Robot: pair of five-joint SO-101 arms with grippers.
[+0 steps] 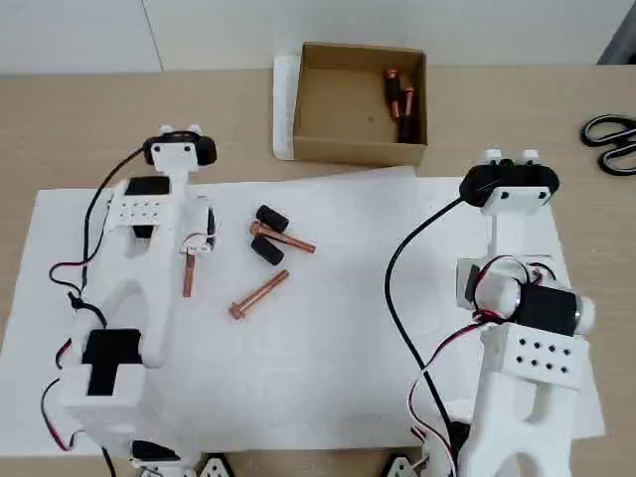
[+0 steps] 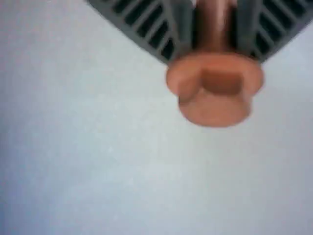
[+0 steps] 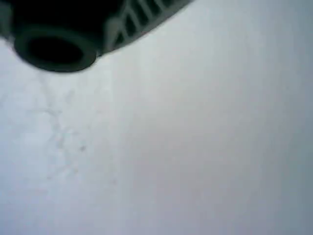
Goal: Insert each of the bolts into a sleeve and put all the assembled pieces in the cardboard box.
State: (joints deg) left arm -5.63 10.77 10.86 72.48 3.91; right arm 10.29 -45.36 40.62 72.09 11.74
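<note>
- Brown cardboard box [image 1: 338,111] stood behind the white paper sheet [image 1: 328,378], with sleeved copper bolts [image 1: 401,99] in its right side.
- Two black plastic sleeves [image 1: 271,218] and two bare copper bolts [image 1: 258,295] lay on the sheet, left of centre.

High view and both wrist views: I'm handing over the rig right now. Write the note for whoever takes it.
Left gripper: shut on a bolt, over the white paper.
Right gripper: shut on a black sleeve.
On the paper: two loose bolts and two loose sleeves.
Done: two assembled pieces lie in the cardboard box.
Left: join the held bolt and sleeve, assemble the other two pairs, box all three.
</note>
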